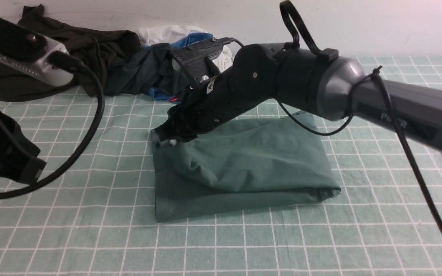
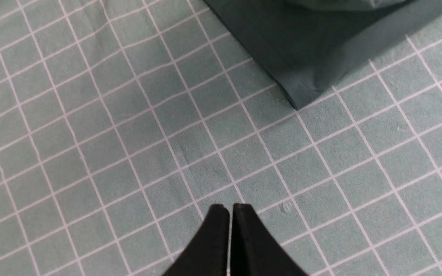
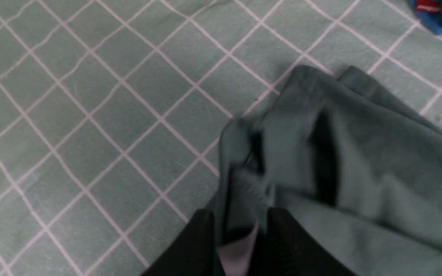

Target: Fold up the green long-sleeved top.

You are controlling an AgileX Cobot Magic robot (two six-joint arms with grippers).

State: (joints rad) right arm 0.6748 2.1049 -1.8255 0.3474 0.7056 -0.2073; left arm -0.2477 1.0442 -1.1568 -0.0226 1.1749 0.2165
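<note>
With the right gripper [image 3: 241, 220] parted around a corner of the green long-sleeved top [image 1: 244, 165], a straight lift is advised, so nothing is dragged; the left gripper [image 2: 230, 210] is closed, empty.

Cloth: the green long-sleeved top [image 1: 244, 165] is soft, matt and creased. The table cover [image 1: 90, 237] is matt woven fabric with a white printed grid. The right arm [image 1: 397, 111] has a smooth satin grey shell and matt black housing. The cable [image 1: 101, 107] is glossy black. The left gripper [image 2: 230, 209] is matt black plastic.

grid cloth [image 1: 90, 237]: covers surface | black-olive garment [image 1: 71, 50]: heaped far left | dark teal garment [image 1: 140, 76], white cloth [image 1: 167, 33], blue cloth [image 1: 196, 38]: beside it
</note>
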